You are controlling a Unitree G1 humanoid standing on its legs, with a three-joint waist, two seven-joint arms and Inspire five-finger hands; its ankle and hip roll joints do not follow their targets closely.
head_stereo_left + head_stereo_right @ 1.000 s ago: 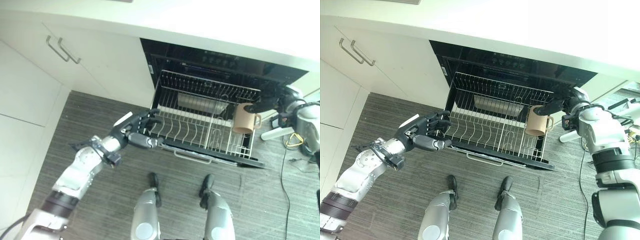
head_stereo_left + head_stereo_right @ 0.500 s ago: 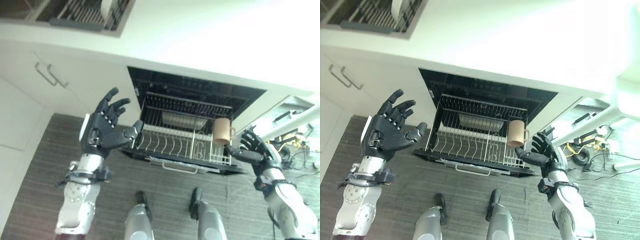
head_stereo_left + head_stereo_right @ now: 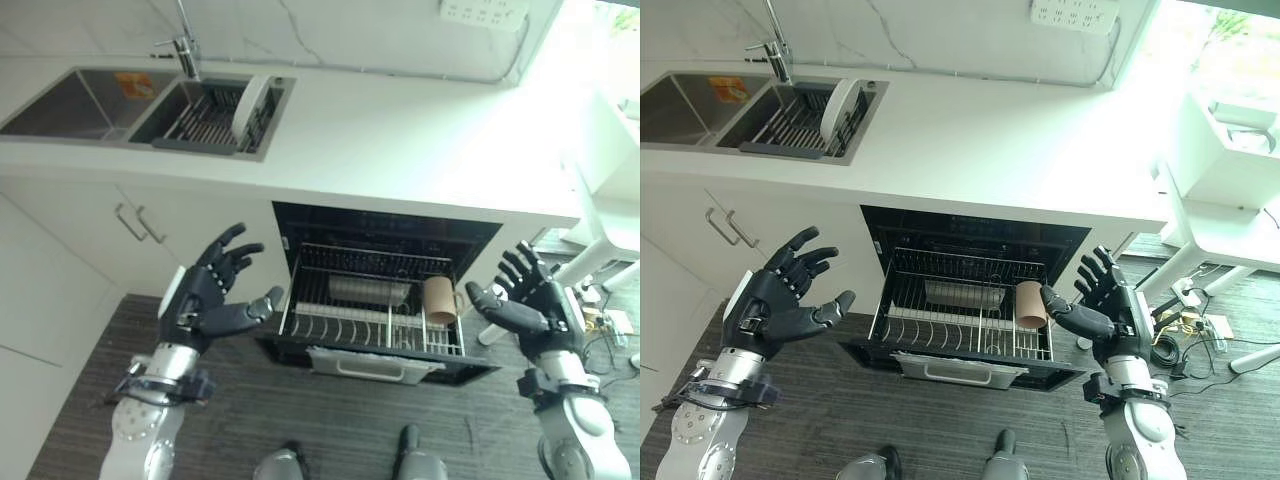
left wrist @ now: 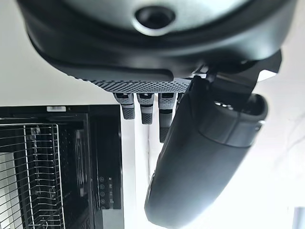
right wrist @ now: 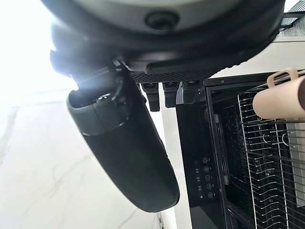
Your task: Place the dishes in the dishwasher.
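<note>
The dishwasher (image 3: 385,290) stands open beneath the white countertop (image 3: 400,140), with its wire rack (image 3: 960,325) pulled out over the dark wood-grain floor (image 3: 940,420). A tan mug (image 3: 438,298) sits in the rack at its right side, lying tilted with its handle toward the right. A metal container (image 3: 368,290) lies at the back of the rack, left of the mug. The rows of tines at the front of the rack hold nothing.

The left hand (image 3: 208,300) is raised in the air to the left of the dishwasher, palm facing the rack, fingers spread and relaxed, grasping nothing. It is apart from the rack and from the cabinet front (image 3: 130,250) behind it.

The right hand (image 3: 528,305) is raised to the right of the dishwasher, fingers spread and straight, grasping nothing. It is near the mug but not touching it; the right wrist view shows the mug past the hand, resting on the rack wires.

On the countertop at the upper left, a sink (image 3: 70,100) adjoins a second basin holding a drying rack (image 3: 205,120) with a white plate (image 3: 250,105) standing on edge. A faucet (image 3: 183,45) rises behind the basins.
</note>
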